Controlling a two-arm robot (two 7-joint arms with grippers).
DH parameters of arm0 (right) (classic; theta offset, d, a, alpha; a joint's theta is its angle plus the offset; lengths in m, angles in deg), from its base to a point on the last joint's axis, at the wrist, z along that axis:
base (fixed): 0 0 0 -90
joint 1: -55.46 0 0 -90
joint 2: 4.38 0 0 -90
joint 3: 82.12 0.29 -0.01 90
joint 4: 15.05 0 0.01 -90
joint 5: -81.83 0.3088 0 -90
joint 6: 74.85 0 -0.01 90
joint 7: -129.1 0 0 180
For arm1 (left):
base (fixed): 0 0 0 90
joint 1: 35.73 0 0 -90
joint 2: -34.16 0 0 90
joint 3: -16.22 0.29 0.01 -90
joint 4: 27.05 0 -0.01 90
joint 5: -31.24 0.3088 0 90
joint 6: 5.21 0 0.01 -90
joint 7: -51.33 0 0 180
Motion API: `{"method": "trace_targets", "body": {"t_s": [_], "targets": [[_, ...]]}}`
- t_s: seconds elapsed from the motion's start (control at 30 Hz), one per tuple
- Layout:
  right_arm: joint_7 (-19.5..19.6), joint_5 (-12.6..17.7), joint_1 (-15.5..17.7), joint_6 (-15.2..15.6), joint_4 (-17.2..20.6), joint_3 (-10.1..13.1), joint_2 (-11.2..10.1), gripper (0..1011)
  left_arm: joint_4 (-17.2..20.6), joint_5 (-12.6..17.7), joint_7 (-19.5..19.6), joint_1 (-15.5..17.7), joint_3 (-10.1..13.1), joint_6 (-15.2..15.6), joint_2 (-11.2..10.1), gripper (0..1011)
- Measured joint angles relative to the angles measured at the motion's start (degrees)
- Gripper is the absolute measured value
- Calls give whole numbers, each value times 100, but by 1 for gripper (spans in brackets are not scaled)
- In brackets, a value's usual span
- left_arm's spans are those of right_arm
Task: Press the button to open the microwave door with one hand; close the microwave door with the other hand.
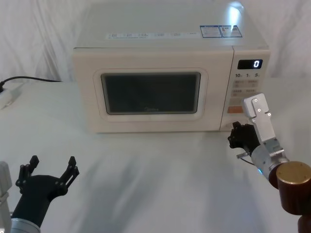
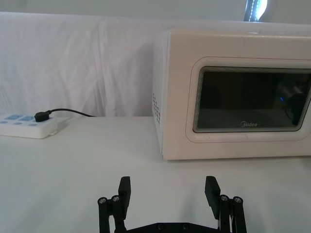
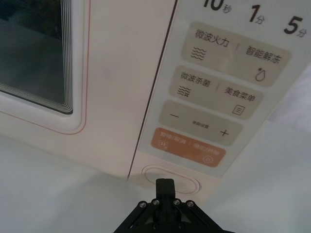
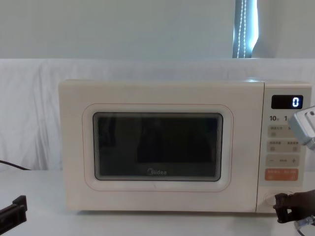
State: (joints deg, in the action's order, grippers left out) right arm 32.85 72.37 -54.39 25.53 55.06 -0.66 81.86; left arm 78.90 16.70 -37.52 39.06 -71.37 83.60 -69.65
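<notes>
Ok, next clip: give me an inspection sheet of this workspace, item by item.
Surface: table under a white cloth.
Job's things: microwave door shut; button at the foot of the control panel, below the orange key; display reads 0.
Clutter: nothing seen.
Grippers: right gripper shut, its tip at the button, contact not certain; left gripper open, low over the table on the left, away from the microwave.
Cables: black lead plugged into a white power strip left of the microwave.
Surroundings: white draped backdrop.
</notes>
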Motion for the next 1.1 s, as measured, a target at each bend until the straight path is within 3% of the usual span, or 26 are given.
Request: {"method": "trace_targets", "body": {"t_s": [1.1], "targets": [[-58, 17, -120, -49, -166, -36, -98, 0, 0, 0, 0, 0, 0, 0, 0, 1001]]}}
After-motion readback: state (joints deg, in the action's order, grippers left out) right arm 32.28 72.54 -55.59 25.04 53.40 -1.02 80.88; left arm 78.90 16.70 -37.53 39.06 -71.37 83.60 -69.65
